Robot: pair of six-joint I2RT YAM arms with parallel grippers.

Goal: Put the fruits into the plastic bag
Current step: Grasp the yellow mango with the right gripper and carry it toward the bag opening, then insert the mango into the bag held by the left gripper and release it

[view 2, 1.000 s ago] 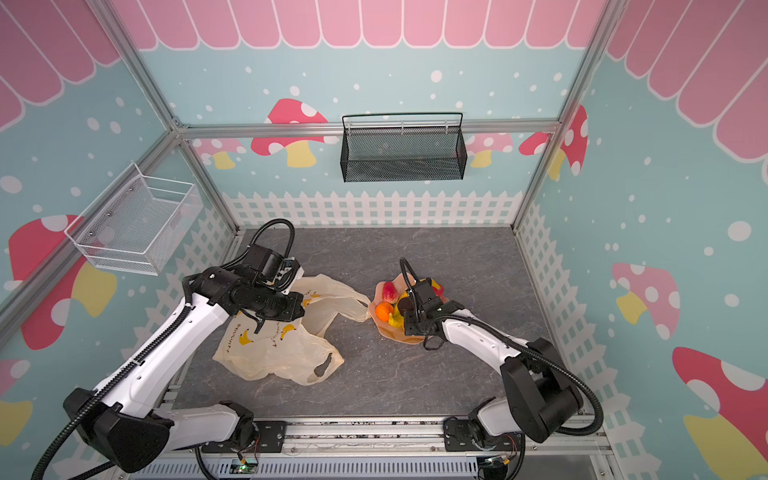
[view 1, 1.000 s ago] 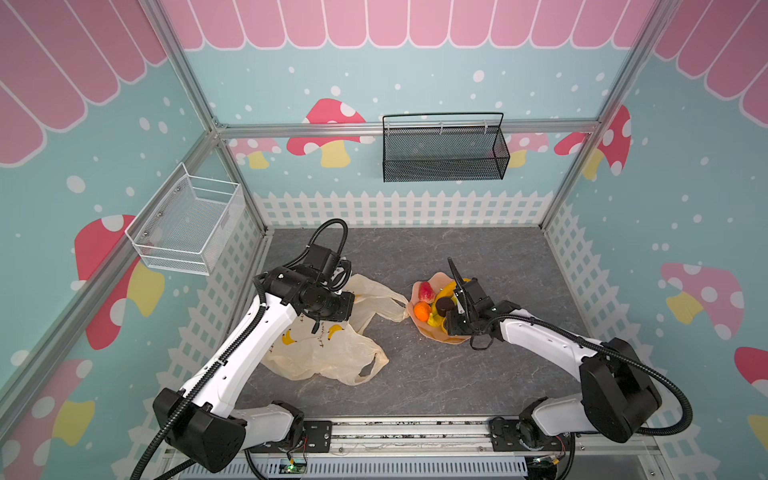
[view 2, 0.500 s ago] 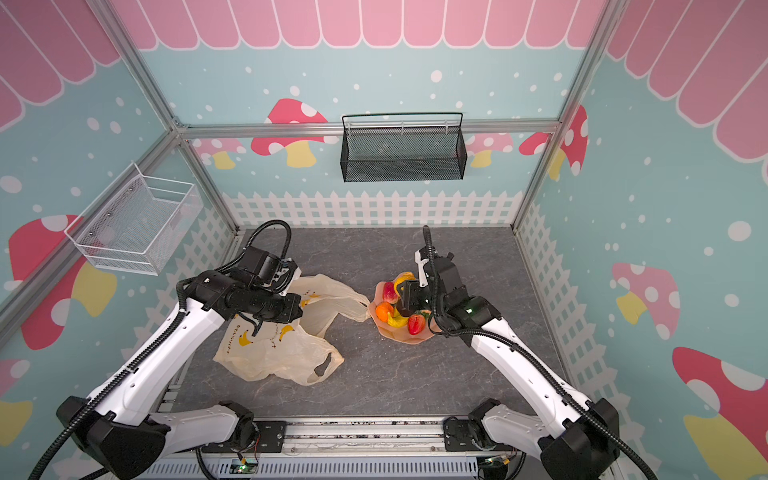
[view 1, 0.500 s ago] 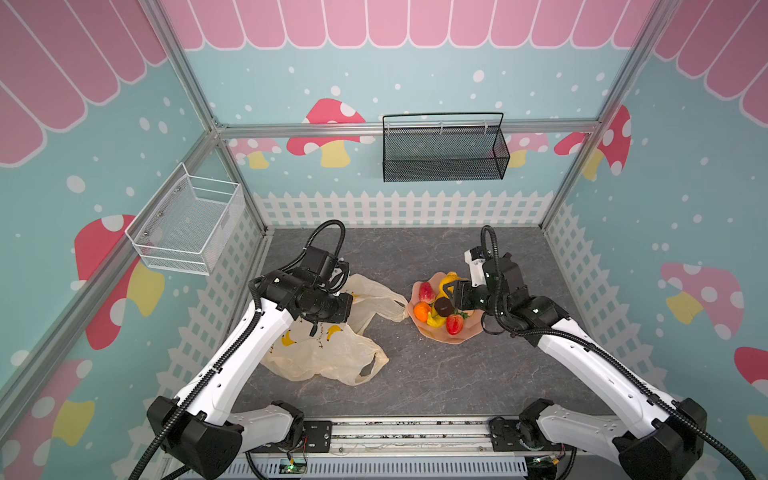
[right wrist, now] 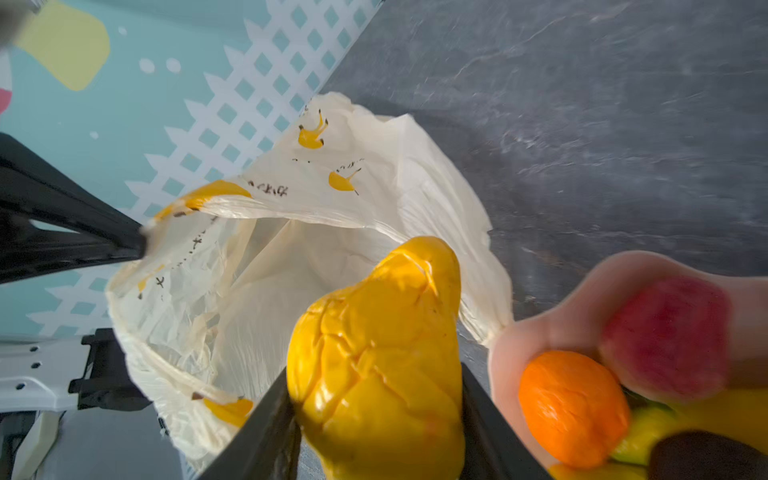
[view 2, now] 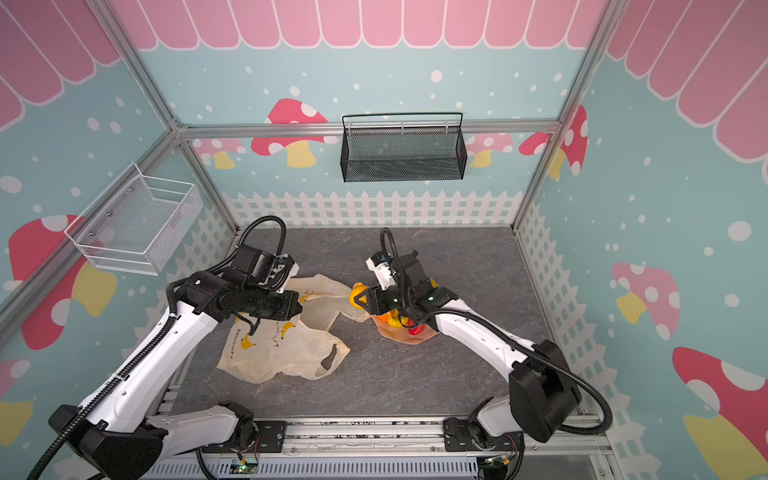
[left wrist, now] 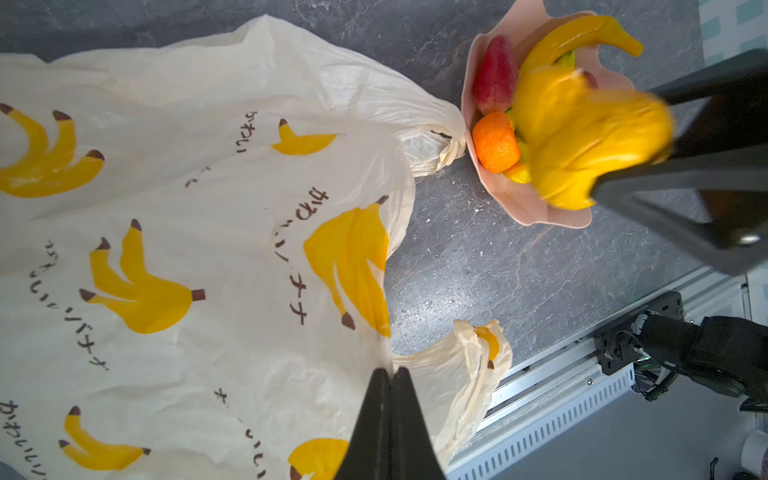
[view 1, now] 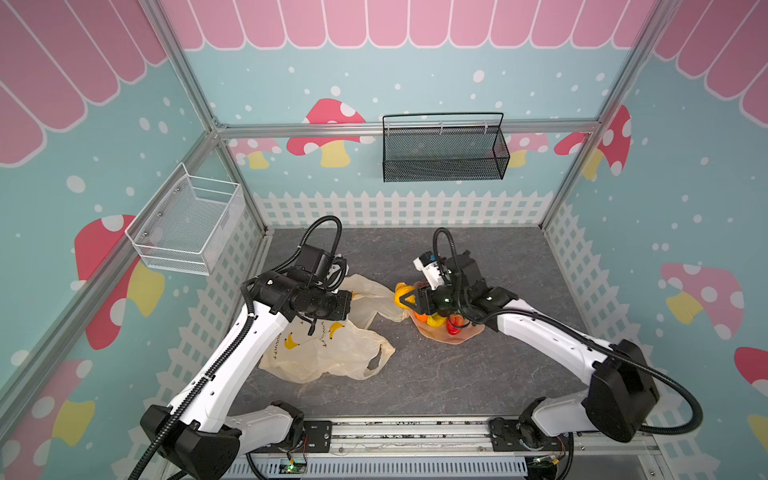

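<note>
A yellow fruit (right wrist: 374,316) sits clamped between the two fingers of the right gripper (right wrist: 374,370), glossy and lumpy, its tip poking past them toward the plastic bag (right wrist: 332,232). The left gripper (left wrist: 390,374) is pinched closed on the bag's rim, holding its mouth up. An orange (right wrist: 573,407) and a red strawberry (right wrist: 665,332) lie on the pink plate (right wrist: 540,324) beside the right fingers.

Both top views looked steeply down from high at the enclosure's open front toward its back wall, far enough to hold the whole grey floor (view 1: 478,374) and both arms, sharing nearly everything. The left wrist camera looked from close along the left gripper (left wrist: 390,372) across the crinkly cream-yellow plastic bag (left wrist: 208,249) to the glossy pink wavy-edged plate (left wrist: 519,208). The right wrist camera, closer yet, looked past the right gripper (right wrist: 374,368) and its yellow toy fruit into that bag's mouth; both wrist views shared bag, plate and that fruit.
</note>
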